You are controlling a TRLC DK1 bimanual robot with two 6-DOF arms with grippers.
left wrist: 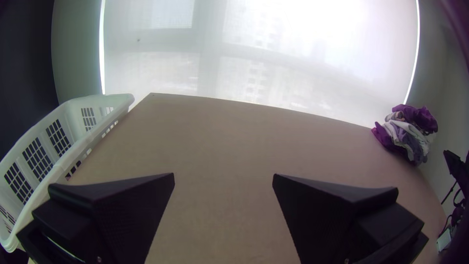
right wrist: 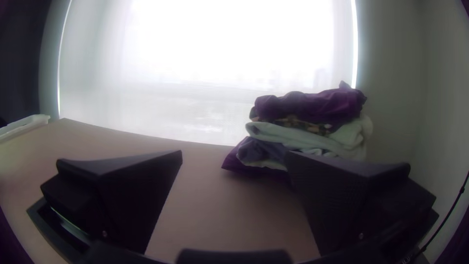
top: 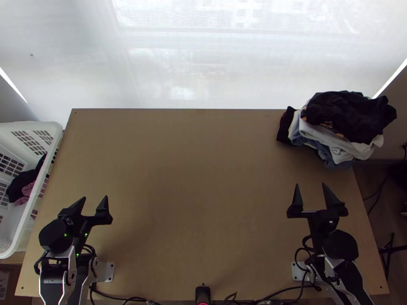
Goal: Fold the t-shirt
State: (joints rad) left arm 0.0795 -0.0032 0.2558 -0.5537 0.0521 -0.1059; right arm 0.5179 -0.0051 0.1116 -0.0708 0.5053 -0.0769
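Clothes pile (top: 348,119) at the table's (top: 198,178) far right corner lies beyond your nearer right gripper (top: 310,184); basket (top: 22,229) sits outside your left gripper (top: 95,196). You can't tell which holds the t-shirt; both pairs of jaws stand wide apart, empty

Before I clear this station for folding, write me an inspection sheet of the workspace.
Surface: light wooden table, bare across its middle.
Job's things: clothes pile at the far right corner; whether it includes the t-shirt, cannot tell.
Clutter: white basket beside the left edge, dark and pink cloth inside.
Grippers: left and right both open, holding nothing.
Cables: black cables along the near edge.
Surroundings: bright window screen beyond the far edge.
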